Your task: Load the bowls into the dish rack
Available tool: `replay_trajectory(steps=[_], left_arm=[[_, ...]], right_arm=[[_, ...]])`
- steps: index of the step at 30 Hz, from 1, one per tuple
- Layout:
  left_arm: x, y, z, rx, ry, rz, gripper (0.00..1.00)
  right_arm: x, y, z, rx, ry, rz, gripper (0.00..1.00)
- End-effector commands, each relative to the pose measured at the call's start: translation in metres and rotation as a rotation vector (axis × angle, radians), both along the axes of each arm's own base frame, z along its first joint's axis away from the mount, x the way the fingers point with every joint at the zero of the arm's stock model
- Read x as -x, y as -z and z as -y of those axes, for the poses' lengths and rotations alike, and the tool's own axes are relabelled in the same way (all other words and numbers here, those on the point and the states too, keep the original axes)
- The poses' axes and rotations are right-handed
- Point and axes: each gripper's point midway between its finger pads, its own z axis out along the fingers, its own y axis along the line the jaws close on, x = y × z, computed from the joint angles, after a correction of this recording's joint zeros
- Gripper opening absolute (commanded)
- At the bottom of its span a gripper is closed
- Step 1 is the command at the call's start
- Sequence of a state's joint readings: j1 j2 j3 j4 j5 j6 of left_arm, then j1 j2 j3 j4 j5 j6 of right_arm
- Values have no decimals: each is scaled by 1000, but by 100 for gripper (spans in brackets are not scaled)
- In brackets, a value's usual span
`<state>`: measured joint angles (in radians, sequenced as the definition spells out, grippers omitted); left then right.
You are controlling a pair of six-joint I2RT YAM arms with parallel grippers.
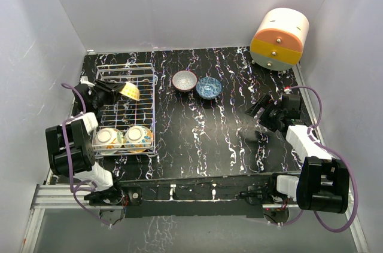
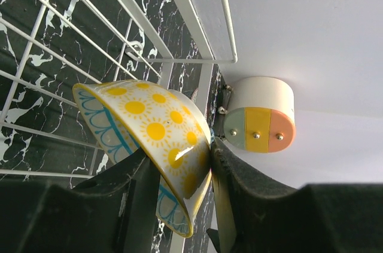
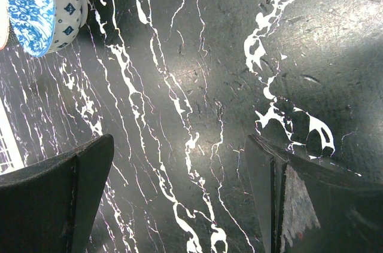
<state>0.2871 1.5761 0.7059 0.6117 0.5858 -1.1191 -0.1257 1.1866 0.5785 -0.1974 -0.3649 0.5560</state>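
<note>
My left gripper (image 1: 117,92) is shut on the rim of a yellow sun-patterned bowl (image 1: 130,91), which hangs tilted over the far part of the white wire dish rack (image 1: 150,83). In the left wrist view the bowl's wall (image 2: 155,127) sits between the two fingers of that gripper (image 2: 182,156), above the rack's bars (image 2: 179,2). Two patterned bowls (image 1: 108,138) (image 1: 139,137) stand on edge in the rack's near end. A grey bowl (image 1: 184,80) and a blue bowl (image 1: 209,87) rest on the table. My right gripper (image 1: 259,109) is open over bare table (image 3: 179,151).
A cream, orange and yellow drum (image 1: 279,39) stands at the far right corner and shows in the left wrist view (image 2: 260,115). The blue bowl (image 3: 36,8) lies at the top left of the right wrist view. White walls close in the black marbled table (image 1: 227,139).
</note>
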Motion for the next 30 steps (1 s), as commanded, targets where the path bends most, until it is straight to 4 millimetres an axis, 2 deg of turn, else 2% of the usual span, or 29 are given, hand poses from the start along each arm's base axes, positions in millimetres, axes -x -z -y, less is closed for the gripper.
replay_trajectory(steps=[1, 7, 12, 22, 27, 30], left_arm=[[35, 73, -6, -50, -33, -253, 0], [52, 86, -8, -96, -32, -354, 0], [66, 85, -11, -147, -29, -392, 1], [73, 89, -14, -165, -32, -431, 21], [67, 85, -19, -180, -44, -434, 36], [63, 83, -22, -183, -50, -441, 51]], right_arm=[[-12, -11, 3, 6, 6, 66, 94], [-12, -8, 2, 2, 4, 63, 94], [-10, -7, 1, -5, 4, 64, 94], [-6, -9, 0, -6, 4, 76, 94], [-5, -9, -1, -11, -3, 77, 94], [-4, -8, -1, -11, -2, 76, 94]])
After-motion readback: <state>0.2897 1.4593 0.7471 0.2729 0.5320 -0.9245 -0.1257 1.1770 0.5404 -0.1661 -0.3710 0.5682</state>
